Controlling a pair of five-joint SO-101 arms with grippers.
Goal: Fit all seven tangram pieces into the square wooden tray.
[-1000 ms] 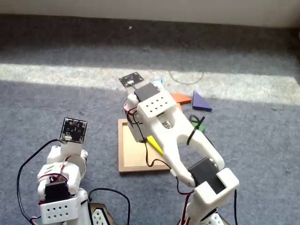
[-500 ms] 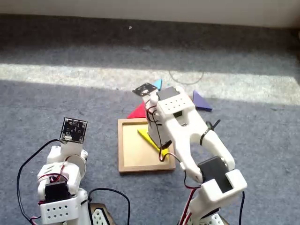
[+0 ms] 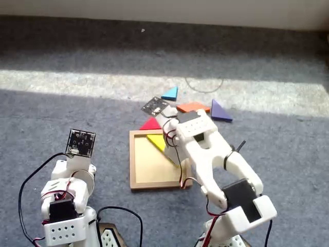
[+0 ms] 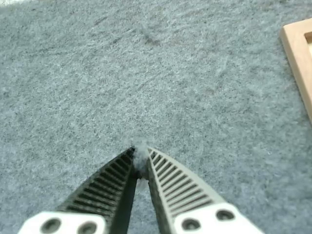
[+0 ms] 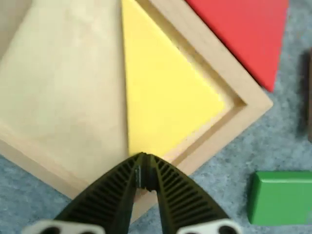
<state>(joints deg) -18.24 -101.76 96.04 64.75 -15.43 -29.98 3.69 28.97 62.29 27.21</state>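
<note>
The square wooden tray [image 3: 138, 177] lies on the grey carpet. A yellow triangle [image 3: 157, 141] lies flat in its far corner, also in the right wrist view [image 5: 165, 92]. My right gripper [image 5: 142, 171] is shut with nothing in it, tips just above the yellow triangle's edge by the tray rim [image 5: 214, 134]. The right arm [image 3: 200, 139] covers the tray's right side. A red triangle [image 3: 150, 124] lies just outside the far rim. Blue [image 3: 170, 93], orange [image 3: 193, 107] and purple [image 3: 221, 111] pieces lie beyond. A green piece [image 5: 280, 197] sits beside the tray. My left gripper [image 4: 140, 160] is shut over bare carpet.
The left arm [image 3: 69, 195] stands at the lower left, apart from the tray, whose corner [image 4: 297, 48] shows in the left wrist view. A thin cable loop [image 3: 204, 85] lies on the sunlit carpet behind the pieces.
The right arm swung right and drew back. The yellow triangle went from under the arm to lying flat in the tray's far corner. The red triangle came into sight. The left arm stayed still.
</note>
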